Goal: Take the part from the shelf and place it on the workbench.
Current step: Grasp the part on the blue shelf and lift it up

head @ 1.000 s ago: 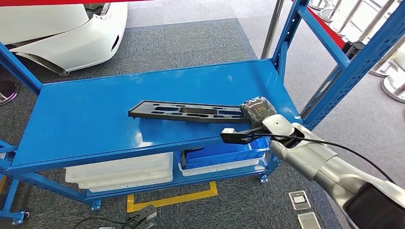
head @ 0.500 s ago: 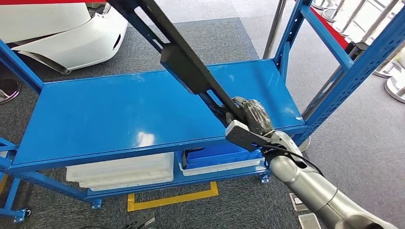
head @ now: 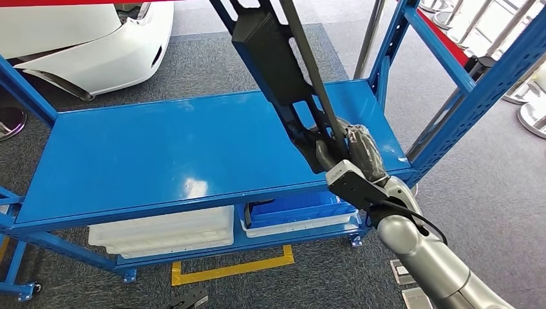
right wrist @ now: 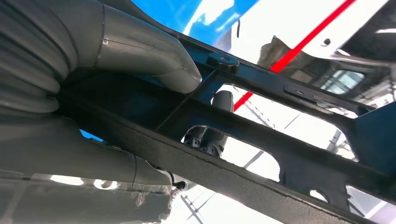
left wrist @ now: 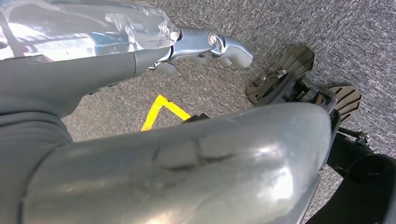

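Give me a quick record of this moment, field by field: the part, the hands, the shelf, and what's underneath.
part: long black plastic part, lifted off the shelf, tilted steeply up and away
right hand: right hand grips the part's lower end
left hand: left hand hangs over grey carpet, holds nothing
shelf: blue shelf, top deck bare
lower level: white bin, blue bin

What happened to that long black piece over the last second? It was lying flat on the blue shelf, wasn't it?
Yes. The right hand, already gripping one end, lifted the black part off the blue shelf and swung its far end up steeply. The shelf, the white bins below and the white car stayed put.
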`<action>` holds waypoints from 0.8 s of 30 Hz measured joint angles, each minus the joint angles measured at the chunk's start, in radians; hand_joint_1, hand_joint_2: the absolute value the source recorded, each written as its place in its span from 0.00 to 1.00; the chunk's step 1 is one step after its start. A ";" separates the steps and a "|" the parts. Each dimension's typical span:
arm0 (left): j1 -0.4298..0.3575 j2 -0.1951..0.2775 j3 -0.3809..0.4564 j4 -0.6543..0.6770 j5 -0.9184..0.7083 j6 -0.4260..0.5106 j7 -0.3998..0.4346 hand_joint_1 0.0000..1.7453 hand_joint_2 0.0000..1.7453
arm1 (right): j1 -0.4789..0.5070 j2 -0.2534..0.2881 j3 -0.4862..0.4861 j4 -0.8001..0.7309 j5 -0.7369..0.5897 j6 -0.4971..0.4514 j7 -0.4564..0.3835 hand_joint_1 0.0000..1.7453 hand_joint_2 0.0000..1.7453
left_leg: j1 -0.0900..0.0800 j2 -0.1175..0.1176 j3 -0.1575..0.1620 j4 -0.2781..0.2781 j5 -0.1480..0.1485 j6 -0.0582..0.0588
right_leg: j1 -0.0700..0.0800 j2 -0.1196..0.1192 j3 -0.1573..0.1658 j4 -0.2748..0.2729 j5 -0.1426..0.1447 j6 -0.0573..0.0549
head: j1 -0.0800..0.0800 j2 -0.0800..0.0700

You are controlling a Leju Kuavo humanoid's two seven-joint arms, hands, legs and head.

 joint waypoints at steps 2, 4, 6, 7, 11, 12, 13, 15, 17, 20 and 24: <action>0.001 0.000 0.000 0.000 0.002 0.004 -0.004 0.00 0.00 | 0.016 0.002 -0.009 -0.020 -0.004 -0.009 -0.013 1.00 1.00 | 0.000 0.000 0.000 0.000 0.000 0.000 | 0.000 0.000 0.000 0.000 0.000 0.000 | 0.000 0.000; 0.003 0.000 0.000 0.000 0.004 0.009 -0.009 0.00 0.00 | 0.035 0.006 -0.018 -0.040 -0.008 -0.018 -0.023 1.00 1.00 | 0.000 0.000 0.000 0.000 0.000 0.000 | 0.000 0.000 0.000 0.000 0.000 0.000 | 0.000 0.000; 0.005 0.000 0.000 0.000 0.005 0.014 -0.014 0.00 0.25 | 0.052 0.010 -0.024 -0.056 -0.010 -0.024 -0.029 1.00 1.00 | 0.000 0.000 0.000 0.000 0.000 0.000 | 0.000 0.000 0.000 0.000 0.000 0.000 | 0.000 0.000; 0.007 0.000 0.001 0.000 0.006 0.017 -0.016 0.00 0.50 | 0.061 0.012 -0.027 -0.064 -0.010 -0.026 -0.032 1.00 1.00 | 0.000 0.000 0.000 -0.001 0.000 0.000 | 0.000 0.000 0.000 0.000 0.000 0.000 | 0.000 0.000; 0.016 0.001 0.003 0.000 0.009 0.026 -0.024 0.00 0.25 | 0.091 0.025 -0.030 -0.094 -0.012 -0.031 -0.048 1.00 1.00 | 0.000 0.000 0.000 -0.001 0.000 0.000 | 0.000 0.000 0.000 0.000 0.000 0.000 | 0.000 0.000; 0.018 0.001 0.004 0.000 0.011 0.029 -0.027 0.00 0.25 | 0.098 0.030 -0.030 -0.102 -0.010 -0.031 -0.053 1.00 1.00 | 0.000 0.000 0.000 -0.001 0.000 0.000 | 0.000 0.000 0.000 0.000 0.000 0.000 | 0.000 0.000; 0.021 0.002 0.004 0.000 0.014 0.032 -0.030 0.00 0.50 | 0.106 0.035 -0.030 -0.110 -0.006 -0.030 -0.058 1.00 1.00 | 0.000 0.000 0.000 -0.001 0.000 0.000 | 0.000 0.000 0.000 0.000 0.000 0.000 | 0.000 0.000; 0.027 0.003 0.005 0.000 0.023 0.037 -0.035 0.00 1.00 | 0.118 0.049 -0.027 -0.126 -0.002 -0.027 -0.069 1.00 1.00 | 0.000 0.000 0.000 -0.001 0.000 0.000 | 0.000 0.000 0.000 0.000 0.000 0.000 | 0.000 0.000; 0.034 0.006 0.006 -0.001 0.032 0.044 -0.037 0.00 1.00 | 0.127 0.064 -0.023 -0.139 -0.004 -0.019 -0.085 1.00 1.00 | 0.000 0.000 0.000 -0.001 0.000 0.000 | 0.000 0.000 0.000 0.000 0.000 0.000 | -0.001 0.000; 0.045 0.009 0.006 -0.004 0.045 0.055 -0.041 0.00 1.00 | 0.133 0.087 -0.013 -0.151 -0.008 -0.006 -0.106 1.00 1.00 | 0.000 0.000 0.000 -0.001 0.000 0.000 | 0.000 0.000 0.000 0.000 0.000 -0.001 | -0.001 0.000; 0.057 0.012 0.006 -0.012 0.056 0.070 -0.045 0.00 1.00 | 0.133 0.118 0.007 -0.155 -0.007 0.012 -0.117 1.00 1.00 | 0.000 0.000 0.000 -0.002 0.000 0.000 | 0.000 0.000 0.000 0.000 0.000 -0.001 | -0.001 0.000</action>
